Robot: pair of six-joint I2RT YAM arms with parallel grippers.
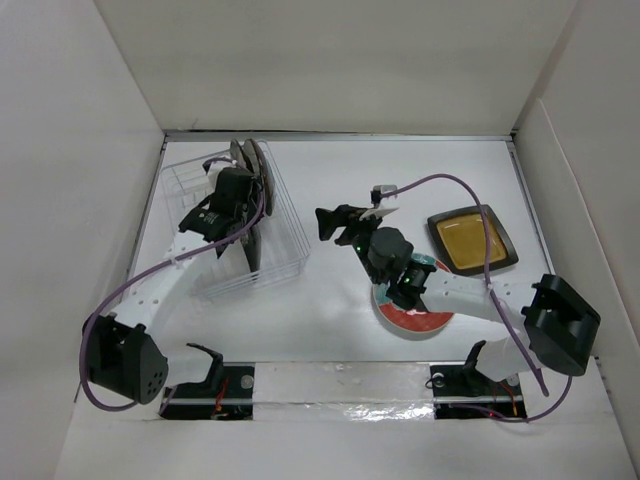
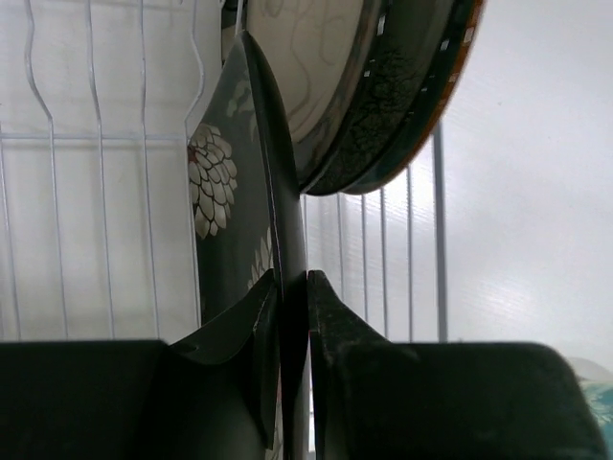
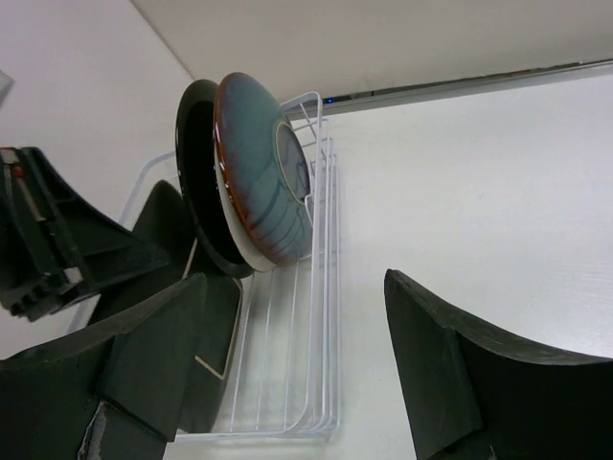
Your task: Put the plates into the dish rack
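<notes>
The clear wire dish rack (image 1: 205, 190) stands at the left. Three round plates (image 1: 251, 160) stand upright at its far end: a cream one (image 2: 316, 57), a dark-rimmed one (image 2: 383, 105) and a teal one (image 3: 259, 172). My left gripper (image 1: 245, 222) is shut on the edge of the black square floral plate (image 2: 225, 211), held upright inside the rack just in front of them. My right gripper (image 1: 350, 218) is open and empty over the table, right of the rack. The red-and-teal plate (image 1: 405, 318) lies under my right arm. The black amber-centred plate (image 1: 472, 240) lies flat at the right.
White walls close in the table on the left, far and right sides. The near half of the rack (image 3: 287, 383) holds no plates but the one in my left gripper. A taped strip (image 1: 340, 380) runs between the arm bases at the near edge.
</notes>
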